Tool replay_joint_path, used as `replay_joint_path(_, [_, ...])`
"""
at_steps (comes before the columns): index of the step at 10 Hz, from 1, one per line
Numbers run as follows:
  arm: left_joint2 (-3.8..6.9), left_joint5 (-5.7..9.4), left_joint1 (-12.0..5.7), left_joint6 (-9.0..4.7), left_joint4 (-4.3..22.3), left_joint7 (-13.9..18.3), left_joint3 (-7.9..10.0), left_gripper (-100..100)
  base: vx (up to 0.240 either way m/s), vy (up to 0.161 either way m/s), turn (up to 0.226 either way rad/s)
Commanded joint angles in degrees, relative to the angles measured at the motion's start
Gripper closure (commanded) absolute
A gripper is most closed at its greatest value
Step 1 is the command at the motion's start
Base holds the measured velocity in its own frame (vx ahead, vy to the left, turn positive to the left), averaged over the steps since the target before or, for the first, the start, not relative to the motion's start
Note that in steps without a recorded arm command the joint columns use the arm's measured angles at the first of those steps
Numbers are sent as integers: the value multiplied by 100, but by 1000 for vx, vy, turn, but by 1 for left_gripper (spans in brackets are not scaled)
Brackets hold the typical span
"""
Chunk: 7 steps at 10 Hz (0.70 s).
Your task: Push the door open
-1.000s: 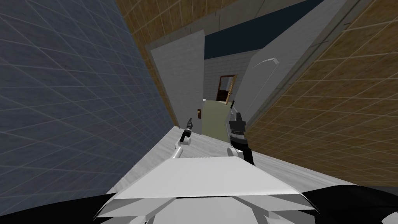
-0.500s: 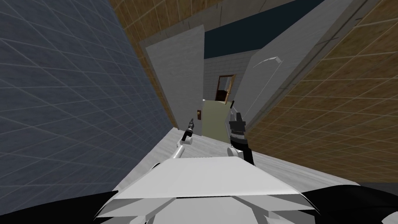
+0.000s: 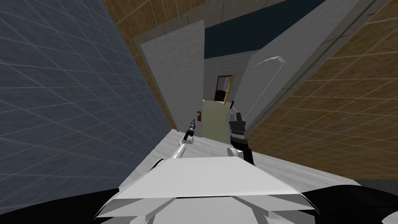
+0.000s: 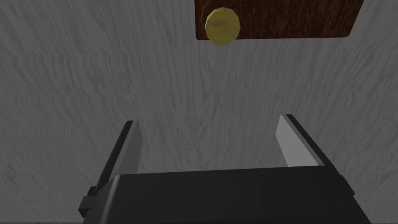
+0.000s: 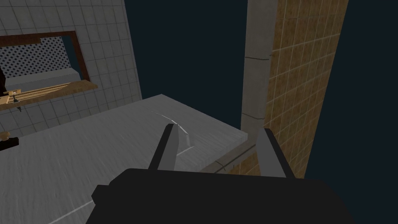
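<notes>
Push step: left gripper, fingers spread, faces the grey door near its knob. The door looks part-open. Next move: press the panel forward. Right gripper is spread too, idle.

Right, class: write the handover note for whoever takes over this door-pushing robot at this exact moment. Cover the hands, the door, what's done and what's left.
Left hand: open and empty, fingers aimed at the face of the grey door. The yellow knob on its dark brown plate lies just beyond the fingertips. Whether it touches the door cannot be told.
Right hand: open and empty, held at the gap's right side.
Door: ajar, swung away on my left; a tiled wall shows through the gap.
Done: door partly open.
Left: probably push the door face further with the left hand until the gap is wide enough.
</notes>
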Motion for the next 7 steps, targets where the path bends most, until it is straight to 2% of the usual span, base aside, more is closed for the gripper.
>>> replay_joint_path(1, [-63, 28, -115, -12, 190, -27, -20, -100, 87, 50, -31])
replay_joint_path(7, [-262, 139, -476, -22, 800, -82, -133, -100, 100, 45, -42])
